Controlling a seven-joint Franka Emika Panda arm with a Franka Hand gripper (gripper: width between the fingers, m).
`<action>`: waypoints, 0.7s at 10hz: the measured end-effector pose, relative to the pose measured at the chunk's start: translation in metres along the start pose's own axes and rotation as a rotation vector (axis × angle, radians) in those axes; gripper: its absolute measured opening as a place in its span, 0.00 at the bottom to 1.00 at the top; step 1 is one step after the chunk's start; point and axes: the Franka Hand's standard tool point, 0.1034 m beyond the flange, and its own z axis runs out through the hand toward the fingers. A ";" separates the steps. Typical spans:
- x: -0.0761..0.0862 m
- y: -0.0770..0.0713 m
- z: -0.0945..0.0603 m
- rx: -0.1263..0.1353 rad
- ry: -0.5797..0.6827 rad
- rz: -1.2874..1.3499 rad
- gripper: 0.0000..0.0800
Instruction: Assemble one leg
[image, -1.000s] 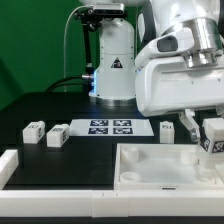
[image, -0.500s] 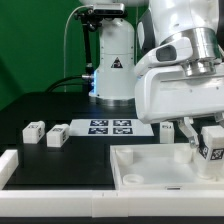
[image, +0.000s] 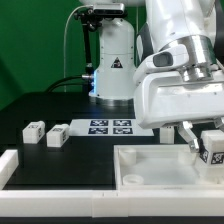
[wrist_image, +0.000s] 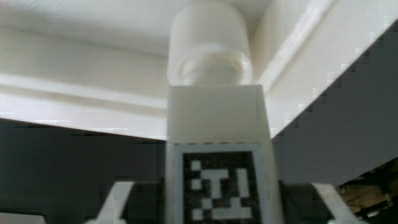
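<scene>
A black table (image: 95, 148) lies under me, with a green backdrop (image: 30, 40) behind. My gripper (image: 203, 146) grasps the leg (image: 213, 150) at the exterior view's right, over the near right corner of the white tray (image: 140, 175) (its tag (wrist_image: 219, 190) faces my wrist camera). The marker board (image: 110, 127) sits mid-table. A triangle warning sticker (image: 117, 62) marks my base (image: 115, 85). I can read no writing.

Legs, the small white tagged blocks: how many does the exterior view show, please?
4. The leftmost leg and the second leg sit to the exterior view's left of the marker board; the third leg behind the tray; the held leg in the gripper. The arm may hide more.
</scene>
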 end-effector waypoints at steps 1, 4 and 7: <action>0.000 0.001 0.000 0.001 -0.006 0.001 0.36; 0.000 0.001 -0.001 0.002 -0.025 0.007 0.36; 0.000 0.000 -0.002 0.005 -0.036 0.007 0.58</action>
